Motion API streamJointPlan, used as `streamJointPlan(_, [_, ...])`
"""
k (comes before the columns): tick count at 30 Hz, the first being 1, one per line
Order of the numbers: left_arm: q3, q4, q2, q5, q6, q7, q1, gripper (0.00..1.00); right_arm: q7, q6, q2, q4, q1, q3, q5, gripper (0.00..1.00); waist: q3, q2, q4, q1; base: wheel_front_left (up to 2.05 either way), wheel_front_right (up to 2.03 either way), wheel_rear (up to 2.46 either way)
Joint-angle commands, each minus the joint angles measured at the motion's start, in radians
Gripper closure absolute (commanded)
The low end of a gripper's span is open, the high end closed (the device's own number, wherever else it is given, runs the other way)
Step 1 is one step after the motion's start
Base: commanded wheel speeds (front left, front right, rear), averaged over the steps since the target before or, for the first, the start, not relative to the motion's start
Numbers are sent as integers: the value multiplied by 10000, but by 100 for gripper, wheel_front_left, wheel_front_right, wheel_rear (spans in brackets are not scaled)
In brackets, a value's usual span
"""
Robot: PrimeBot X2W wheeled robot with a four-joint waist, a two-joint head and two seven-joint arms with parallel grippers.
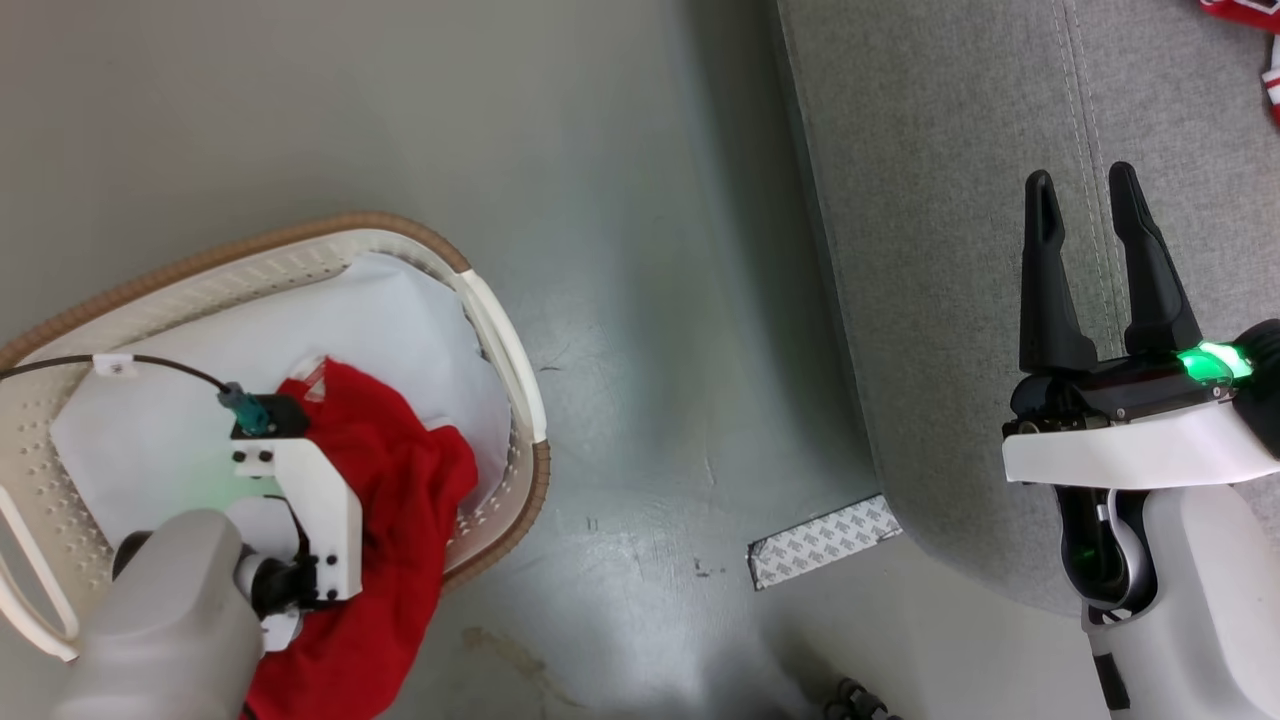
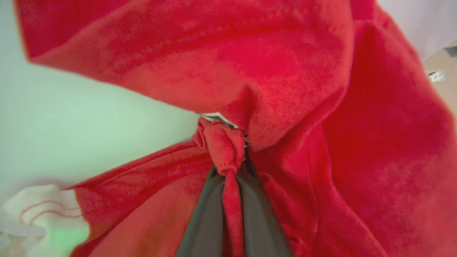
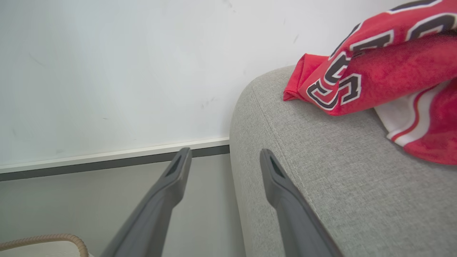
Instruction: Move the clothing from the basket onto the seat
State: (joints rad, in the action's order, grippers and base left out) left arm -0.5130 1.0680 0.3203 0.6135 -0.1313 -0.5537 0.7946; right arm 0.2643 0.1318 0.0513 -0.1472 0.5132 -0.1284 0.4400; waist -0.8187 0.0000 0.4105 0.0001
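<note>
head view takes in the most: the grey seat (image 1: 950, 250) fills the right side, and the white basket (image 1: 500, 330) stands on the floor (image 1: 650, 300) well apart from it at lower left. a red jersey (image 1: 400, 500) is bunched in the basket over a white pad (image 1: 380, 310), and its lower part reaches past the near rim. a second jersey (image 3: 375, 71) lies on the seat's rounded end. right wrist view shows its lettering and striped trim, where head view catches just a sliver.

the right gripper (image 1: 1082, 180) hangs over the seat edge, jaws wide apart, holding nothing. in head view the left gripper (image 2: 228, 167) is hidden under its own wrist. left wrist view shows it pinched tight on a small fold of the red jersey.

the cloth looks light, soft and limp, so it should drape and trail when lifted. a bunched fold is a fair hold, though so thin a pinch could slip.
</note>
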Motion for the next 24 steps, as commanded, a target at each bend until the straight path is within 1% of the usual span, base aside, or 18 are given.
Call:
streamJointPlan(1, [-82,-84,109,161,15,105,-36,100,1,-22,-13,-45,165,24,-29,0,86,0,-56,-1,0,0,0])
streamJointPlan(6, [-400,-313,36,571,15,362,-152,100,2,-22,-10,-123,152,60,-130,0,383,0,-207,-1,0,0,0])
streamJointPlan(13, [-966,-786,-260,1134,14,1189,-482,100,1,-22,-6,-329,-62,313,-524,0,1429,0,-591,-1,0,0,0])
streamJointPlan(14, [-966,-786,-260,1134,14,1189,-482,100,1,-22,-6,-329,-62,313,-524,0,1429,0,-591,-1,0,0,0])
streamJointPlan(19, [-1538,-1275,-485,1552,14,2014,-819,100,0,-22,-1,-509,-357,519,-845,0,2549,0,-1000,-1,0,0,0])
streamJointPlan(24, [-2128,-1805,-701,1983,14,3199,-1184,100,0,-22,254,-735,-721,607,-993,0,3729,0,-1462,-1,0,0,0])
